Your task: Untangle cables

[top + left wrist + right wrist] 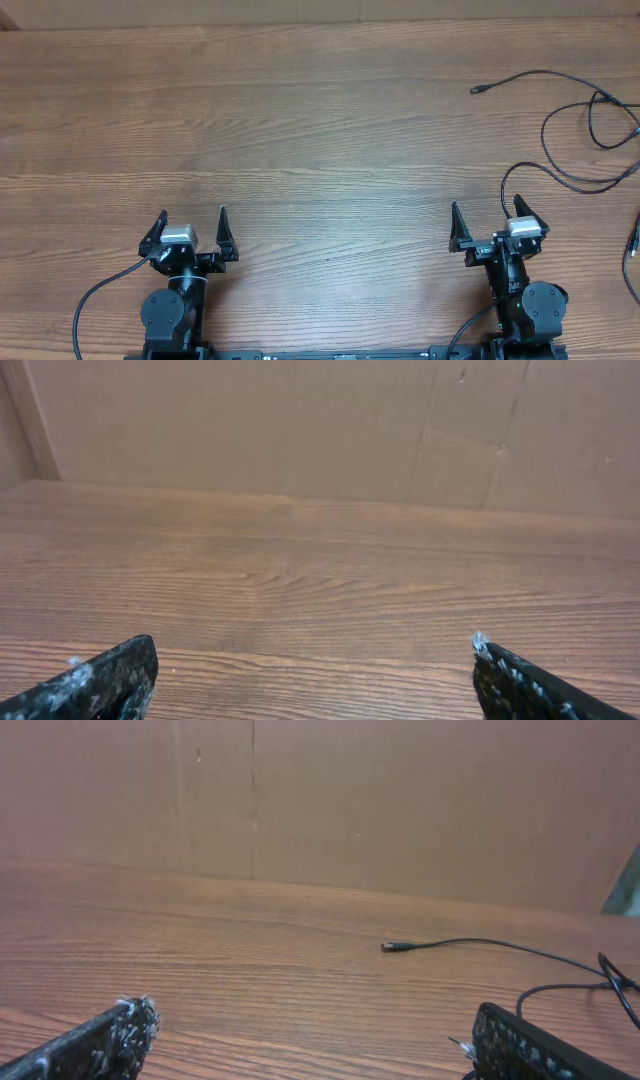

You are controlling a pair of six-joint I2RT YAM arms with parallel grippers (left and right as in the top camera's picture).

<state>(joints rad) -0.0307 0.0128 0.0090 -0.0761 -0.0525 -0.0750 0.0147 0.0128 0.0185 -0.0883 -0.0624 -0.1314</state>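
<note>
A: Left hand [193, 212]?
B: Fingers spread wide with nothing between them. It sits at the near edge of the bench [320, 130].
A: Right hand [487, 205]?
B: Same, spread wide and empty. One thin cord runs in just beside its right finger; I cannot tell whether they touch.
A: Cables [598, 95]?
B: Far right of the bench, loosely looped and crossing, running off the right edge. One plug end [392, 947] lies alone, pointing left, well apart from both hands.
</note>
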